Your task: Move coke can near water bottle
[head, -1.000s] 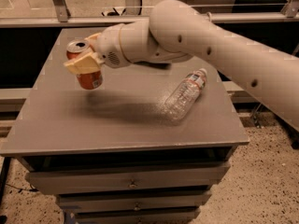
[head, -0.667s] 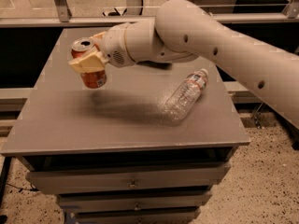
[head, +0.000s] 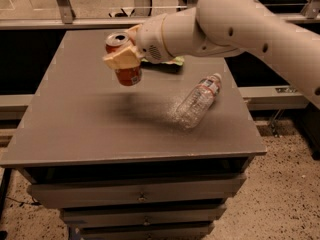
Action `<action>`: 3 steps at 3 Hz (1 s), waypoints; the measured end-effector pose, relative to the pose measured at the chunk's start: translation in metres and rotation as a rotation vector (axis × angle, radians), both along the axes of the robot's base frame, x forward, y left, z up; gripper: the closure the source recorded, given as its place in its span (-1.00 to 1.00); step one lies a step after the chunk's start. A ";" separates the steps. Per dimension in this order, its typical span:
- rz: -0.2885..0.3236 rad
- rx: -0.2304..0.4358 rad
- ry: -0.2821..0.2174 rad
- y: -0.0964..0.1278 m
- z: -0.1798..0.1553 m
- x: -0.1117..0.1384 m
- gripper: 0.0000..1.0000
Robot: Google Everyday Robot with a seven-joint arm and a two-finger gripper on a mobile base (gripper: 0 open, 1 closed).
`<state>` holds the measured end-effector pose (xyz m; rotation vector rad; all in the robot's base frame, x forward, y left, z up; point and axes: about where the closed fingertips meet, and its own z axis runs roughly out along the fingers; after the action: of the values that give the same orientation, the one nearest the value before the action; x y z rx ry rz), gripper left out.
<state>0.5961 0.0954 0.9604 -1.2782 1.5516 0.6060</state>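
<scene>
**Can held aloft, bottle lying to its right**

Camera view, the only 1: the gripper [head: 124,54] hangs over the back-left part of the grey table [head: 75,134], its 2 tan fingers [head: 120,59] closed around the middle of the coke can [head: 129,76]. The can is clear of the tabletop and leans a little, silver top toward the left. The water bottle [head: 196,103] lies on its side well to the right and nearer the front, with its white cap pointing back-right. A green snack bag [head: 172,61] shows partly behind the arm.

Handling, as a judgement: the can is a stiff, thin-walled cylinder, smooth and somewhat slippery, and probably light. A mid-body hold across its width suits it, with a firm squeeze that stops short of denting. Tilted as it is, it may tip when set down unless levelled first. The bottle looks crinkled, soft and likely to roll if nudged, so the can should land beside it, not against it.
</scene>
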 end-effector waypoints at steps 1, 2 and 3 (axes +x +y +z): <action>-0.123 -0.045 -0.022 -0.077 0.011 0.017 1.00; -0.224 -0.038 -0.035 -0.135 0.009 0.033 1.00; -0.303 0.002 -0.051 -0.167 -0.004 0.059 1.00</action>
<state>0.6553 -0.0713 0.9567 -1.0216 1.6603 0.3784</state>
